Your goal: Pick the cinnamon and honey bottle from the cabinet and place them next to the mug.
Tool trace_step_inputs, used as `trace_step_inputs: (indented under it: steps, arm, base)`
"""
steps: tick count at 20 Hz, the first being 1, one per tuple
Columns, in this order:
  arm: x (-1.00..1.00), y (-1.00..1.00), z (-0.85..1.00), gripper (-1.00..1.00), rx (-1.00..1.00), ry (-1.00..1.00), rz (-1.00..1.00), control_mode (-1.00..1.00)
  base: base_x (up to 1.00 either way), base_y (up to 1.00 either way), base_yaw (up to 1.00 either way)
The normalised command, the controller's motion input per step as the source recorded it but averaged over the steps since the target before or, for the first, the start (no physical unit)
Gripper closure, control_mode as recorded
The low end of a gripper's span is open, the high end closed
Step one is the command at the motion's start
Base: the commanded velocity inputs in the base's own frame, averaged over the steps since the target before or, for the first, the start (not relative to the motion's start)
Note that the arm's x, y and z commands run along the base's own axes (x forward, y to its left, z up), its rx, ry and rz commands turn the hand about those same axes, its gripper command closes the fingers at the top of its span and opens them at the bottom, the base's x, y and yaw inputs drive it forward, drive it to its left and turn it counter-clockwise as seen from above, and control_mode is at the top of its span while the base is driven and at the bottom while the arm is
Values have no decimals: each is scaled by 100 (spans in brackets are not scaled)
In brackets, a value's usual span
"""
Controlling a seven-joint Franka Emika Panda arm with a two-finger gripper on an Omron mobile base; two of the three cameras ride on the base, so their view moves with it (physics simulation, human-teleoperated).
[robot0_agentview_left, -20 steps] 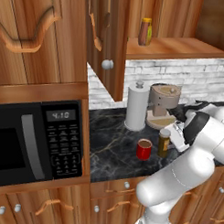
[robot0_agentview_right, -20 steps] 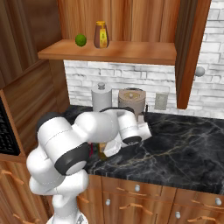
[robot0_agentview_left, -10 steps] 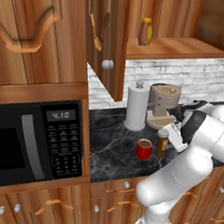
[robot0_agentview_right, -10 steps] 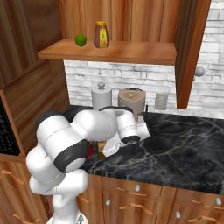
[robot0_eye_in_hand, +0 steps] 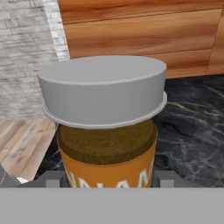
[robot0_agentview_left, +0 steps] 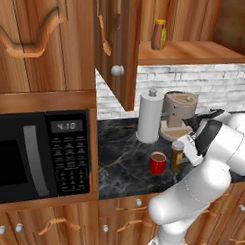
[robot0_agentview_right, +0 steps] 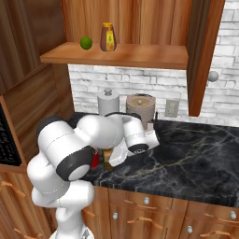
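Note:
The cinnamon is a grey-lidded jar with a brown body, upright just right of the red mug on the dark marble counter. My gripper is shut on the jar from the right. In the hand view the cinnamon sits between my fingertips, gripper low on its body. From the right base view my arm hides most of the cinnamon and the mug. The honey bottle stands on the open cabinet's shelf, also seen as the honey bottle.
A white paper-towel roll and a brown round appliance stand behind the mug. A microwave fills the left. The open cabinet door hangs over the counter. A lime lies beside the honey bottle.
My gripper with the cinnamon has stayed at about the same height and edged a little closer to the mug. The mug and honey bottle have not moved.

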Motion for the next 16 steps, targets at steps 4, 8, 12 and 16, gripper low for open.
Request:
trace_step_inputs:
  steps: [4, 8, 12, 16]
  arm:
    - [0, 3, -9, 100, 0, 0, 0, -100]
    - [0, 0, 0, -100, 0, 0, 0, -100]
    - [0, 0, 0, -100, 0, 0, 0, -100]
    - [0, 0, 0, -100, 0, 0, 0, -100]
  base:
    - [0, 0, 0]
    - [0, 0, 0]
    - [0, 0, 0]
    - [0, 0, 0]
